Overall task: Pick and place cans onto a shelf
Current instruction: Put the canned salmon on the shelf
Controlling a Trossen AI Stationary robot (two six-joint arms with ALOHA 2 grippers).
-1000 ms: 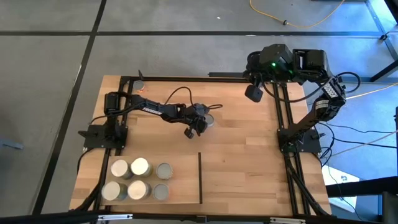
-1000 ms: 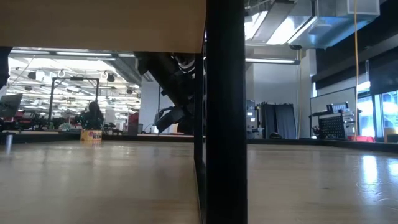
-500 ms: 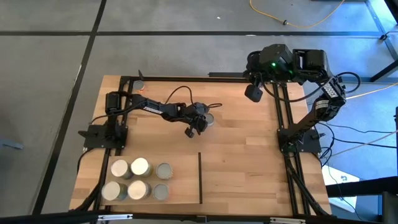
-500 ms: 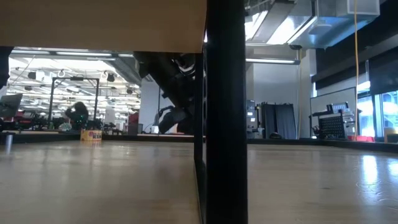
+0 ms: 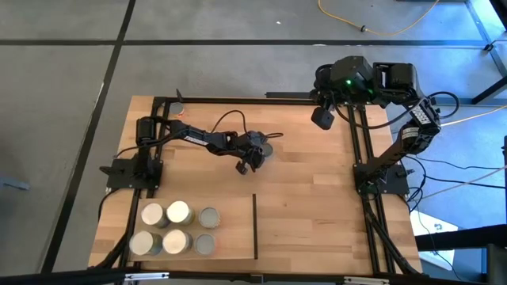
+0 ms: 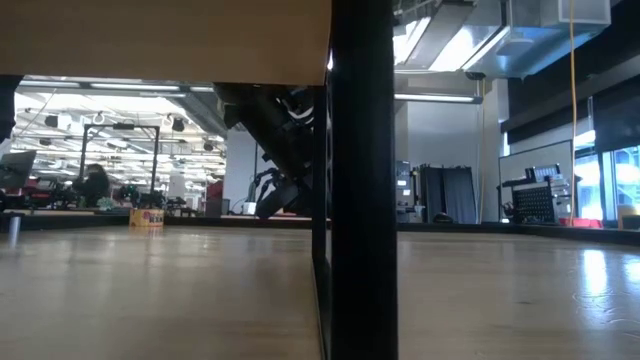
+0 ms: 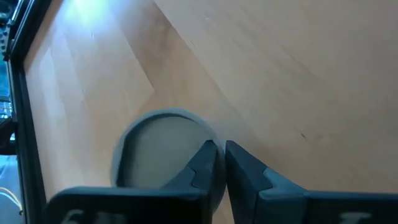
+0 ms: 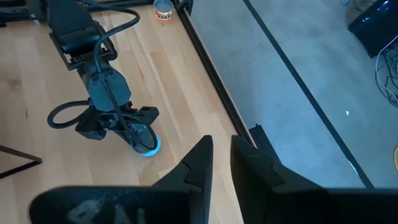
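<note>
From above, the left gripper [image 5: 252, 156] sits mid-table over a grey-topped can [image 5: 264, 150], six cans [image 5: 176, 228] grouped on the shelf [image 5: 230, 229]. At the left wrist, fingertips [image 7: 208, 155] overlap that can [image 7: 158, 152], closing on its rim. The right gripper [image 8: 221, 155], slightly open, waits at the table's far right corner.

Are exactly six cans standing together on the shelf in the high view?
Yes. Six cans stand in two rows of three on the shelf, beside the thin black strip.

high: straight down | low: table-level | wrists: forward — left sees one can [image 7: 163, 149], right sees two
</note>
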